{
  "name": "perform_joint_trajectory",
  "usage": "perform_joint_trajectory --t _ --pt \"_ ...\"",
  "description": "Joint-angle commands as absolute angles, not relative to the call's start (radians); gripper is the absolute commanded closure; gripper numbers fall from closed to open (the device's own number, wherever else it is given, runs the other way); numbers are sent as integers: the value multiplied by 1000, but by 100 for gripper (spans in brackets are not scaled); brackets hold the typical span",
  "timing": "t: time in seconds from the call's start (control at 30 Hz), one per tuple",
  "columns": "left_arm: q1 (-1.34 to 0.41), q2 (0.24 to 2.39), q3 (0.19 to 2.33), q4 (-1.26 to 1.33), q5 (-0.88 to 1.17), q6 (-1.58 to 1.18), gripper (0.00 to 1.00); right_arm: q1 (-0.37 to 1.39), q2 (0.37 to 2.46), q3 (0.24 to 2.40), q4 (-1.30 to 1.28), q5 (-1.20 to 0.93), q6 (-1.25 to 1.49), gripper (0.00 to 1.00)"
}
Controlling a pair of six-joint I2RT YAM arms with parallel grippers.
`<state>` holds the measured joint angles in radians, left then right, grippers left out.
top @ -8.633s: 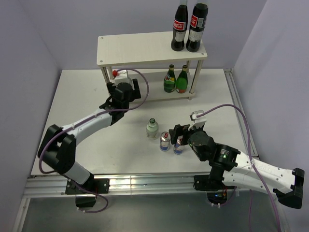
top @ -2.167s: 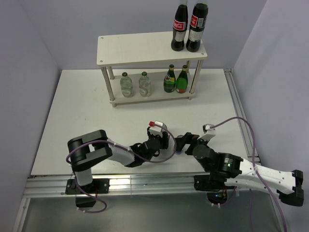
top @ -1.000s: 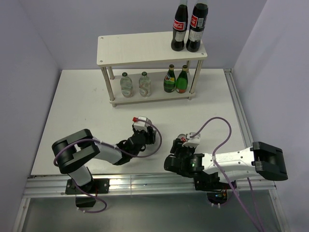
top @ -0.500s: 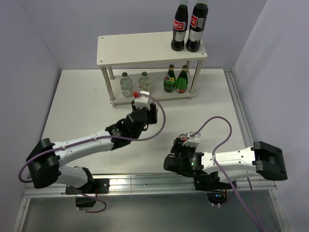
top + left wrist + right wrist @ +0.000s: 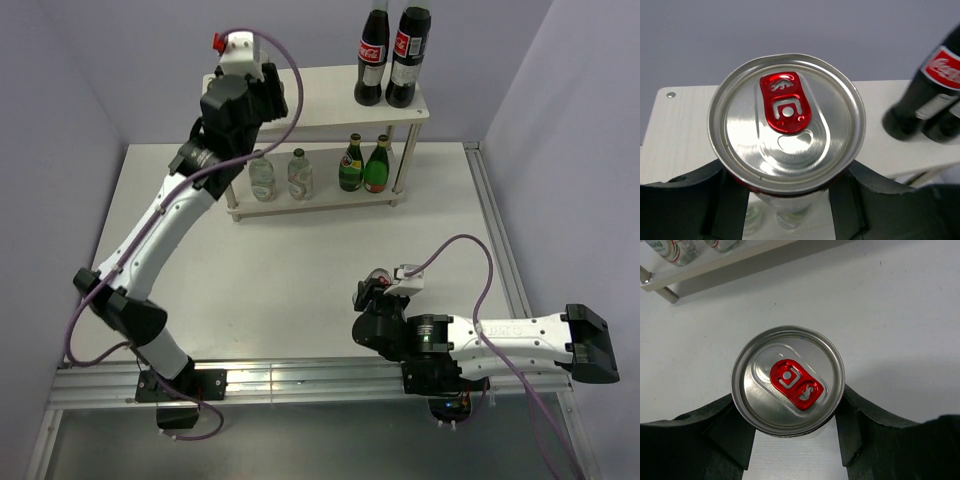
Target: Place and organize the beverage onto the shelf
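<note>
1. Lids are most of what shows of the two slim cans. Each is a round silver top with a red pull tab, and the bodies sit almost wholly hidden under those tops and the black jaws.
2. The left end effector (image 5: 787, 194) is clamped on the raised can (image 5: 786, 122), one jaw on each side. It holds the can upright at the left part of the top board of the shelf (image 5: 320, 100).
3. Whether the raised can's base touches that pale board cannot be told, because the base is out of sight. In the overhead view the wrist covers the can entirely.
4. The right end effector (image 5: 788, 434) grips the low can (image 5: 787, 380) the same way. This can stands upright low over the white counter (image 5: 250, 280), well in front of the shelf, and its contact with the counter is hidden too.
5. On the lower tier, two clear bottles (image 5: 262, 176) stand side by side at the left. Two dark green bottles (image 5: 351, 163) stand touching at the right.
6. Two cola bottles (image 5: 372, 55) with red labels occupy the right end of the top board. Their caps are cut off by the picture's edge.
7. In the left wrist view the clear bottles are only a blur beneath the can.
</note>
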<state>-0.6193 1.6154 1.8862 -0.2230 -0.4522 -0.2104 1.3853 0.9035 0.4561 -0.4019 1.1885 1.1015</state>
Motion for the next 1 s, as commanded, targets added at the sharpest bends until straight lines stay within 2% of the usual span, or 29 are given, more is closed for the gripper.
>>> perform_joint_trajectory --t 0.0,0.07,0.23,0.53,0.6,0.63,0.67,0.73,0.77,0.8,0.97 --pt "-559 1722 2095 -327 -348 -176 100 1393 839 491 -360 1279 1028 100" --pt "-517 1768 2185 -376 -331 -181 100 1391 803 494 -376 1290 1006 100" --pt "-471 1865 2252 -410 -316 -187 100 1390 732 509 -396 1292 930 100" --pt "-433 1862 2186 -383 -318 -201 100 1391 637 555 -446 1307 882 100" --pt "-433 1862 2178 -391 -319 -196 85 1391 627 564 -440 1310 858 100" --pt "-433 1861 2174 -391 -319 -196 72 1391 626 571 -434 1312 847 100" --pt "-433 1858 2160 -391 -318 -192 48 1391 629 589 -431 1312 838 100" --pt "-431 1839 2131 -374 -314 -192 32 1391 634 606 -398 1315 789 100" --pt "-431 1832 2099 -367 -318 -190 12 1391 632 624 -379 1315 761 100" --pt "-433 1813 2082 -358 -327 -190 2 1391 635 633 -362 1315 709 100" --pt "-433 1763 2005 -324 -334 -201 1 1390 652 708 -197 1316 519 100"
